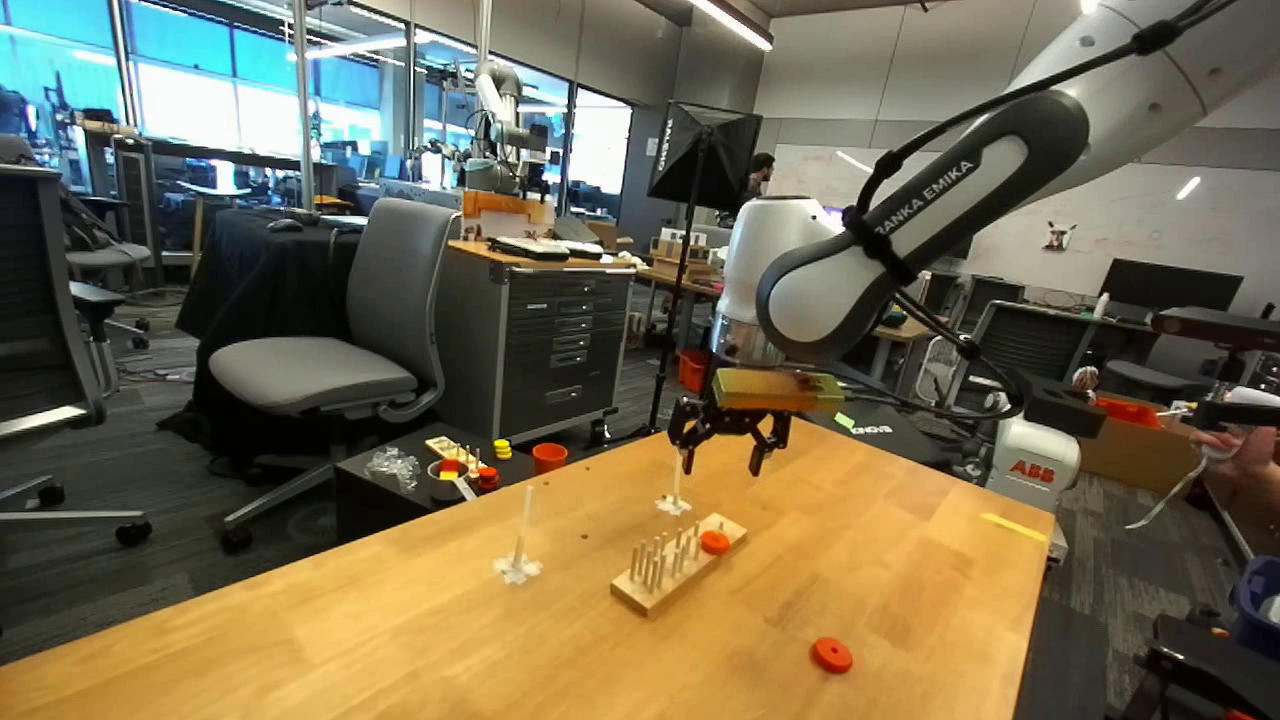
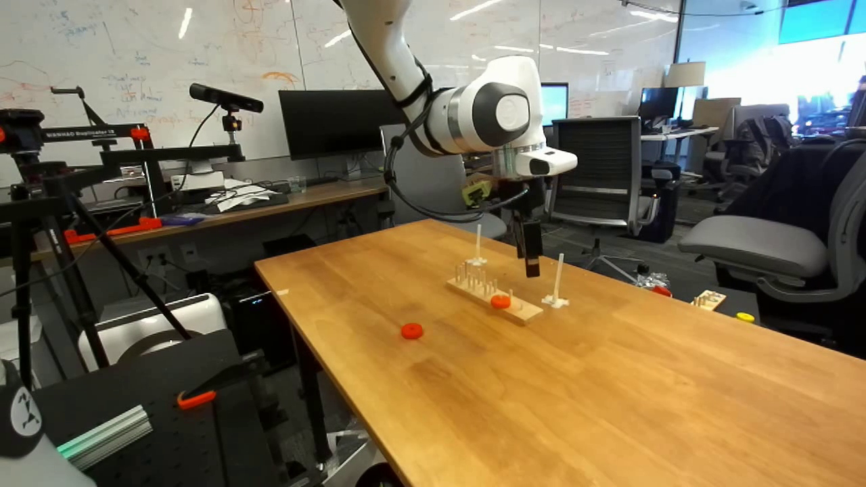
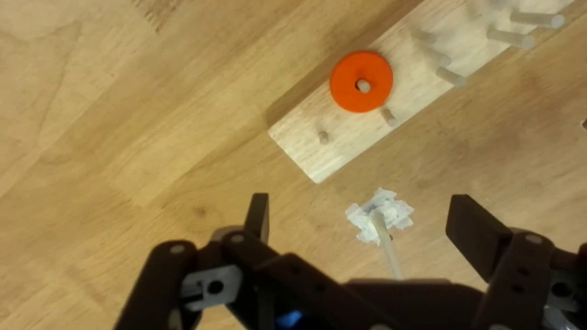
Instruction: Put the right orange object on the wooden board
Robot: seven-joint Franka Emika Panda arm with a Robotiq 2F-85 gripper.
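Note:
Two similar red-orange discs are in both exterior views; I cannot tell for sure which is the right one. A disc (image 1: pixel 832 655) lies flat on the tabletop, apart from the board; it also shows here (image 2: pixel 411 331) and is outside the wrist view. The other disc (image 3: pixel 348 91) sits around a peg on the pale wooden board (image 3: pixel 316 158), near the board's end; it also shows in an exterior view (image 2: pixel 500 302). The board (image 1: pixel 640 598) carries several thin upright pegs. My gripper (image 1: pixel 722 468) is open and empty, above the table near that end; its fingers (image 3: pixel 360 206) are wide apart.
A thin upright stick (image 3: pixel 383 233) taped to the tabletop shows between my fingers in the wrist view, below them. A second taped stick (image 1: pixel 522 535) stands beside the board. A low black stand (image 1: pixel 400 510) beyond the table edge holds a cup, discs and another small board.

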